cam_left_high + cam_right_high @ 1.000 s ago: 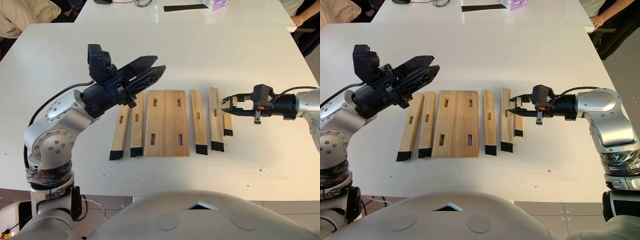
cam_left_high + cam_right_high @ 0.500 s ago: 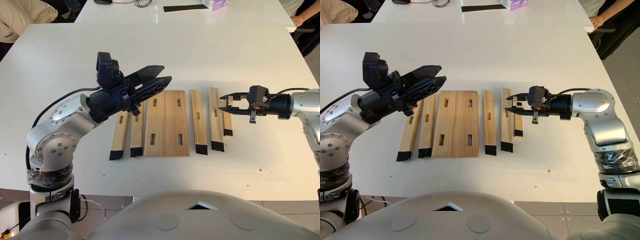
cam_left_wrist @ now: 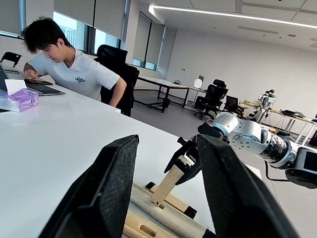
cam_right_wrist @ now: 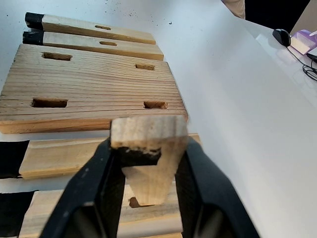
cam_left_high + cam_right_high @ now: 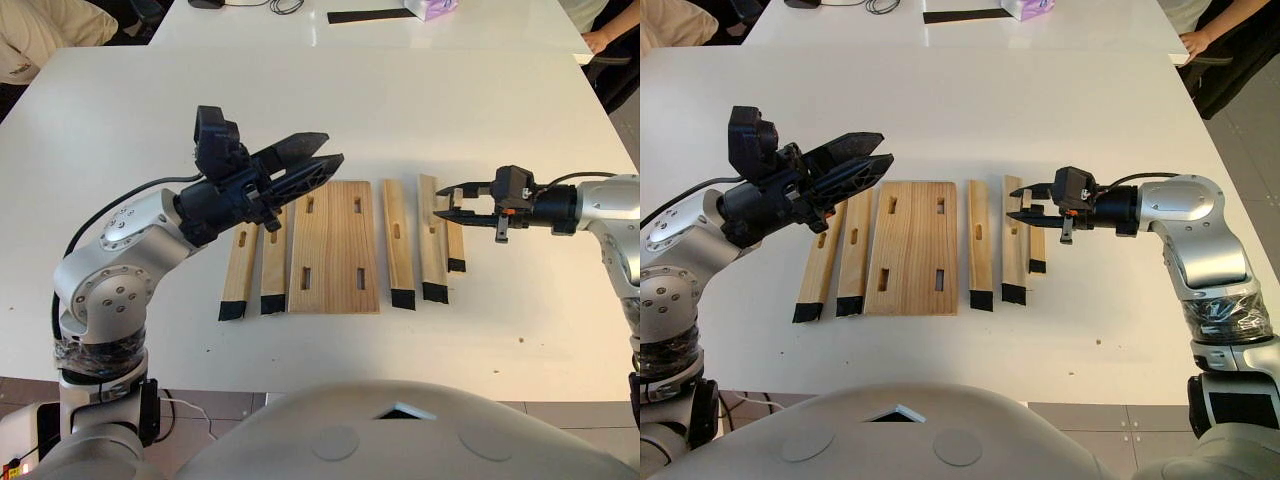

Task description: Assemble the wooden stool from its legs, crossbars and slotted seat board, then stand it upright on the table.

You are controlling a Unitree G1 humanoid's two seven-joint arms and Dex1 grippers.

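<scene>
Crossbar (image 5: pixel 456 245) — short piece, tilted, its upper end clamped in the right gripper (image 5: pixel 447 202), its bare end low at a leg's slot (image 5: pixel 430 245), right of the seat board (image 5: pixel 333 245). Left gripper (image 5: pixel 328 150): fingers apart, empty, above the left-hand legs (image 5: pixel 258 250). Risk — end-only grip; the piece may pivot or slip, knocking the neighbouring leg askew.

The left gripper (image 5: pixel 305 165) shifted slightly right and nearer, above the two left legs (image 5: pixel 240 270). The right gripper (image 5: pixel 447 198), clamped on the short crossbar (image 4: pixel 148 148), edged left and farther away.
</scene>
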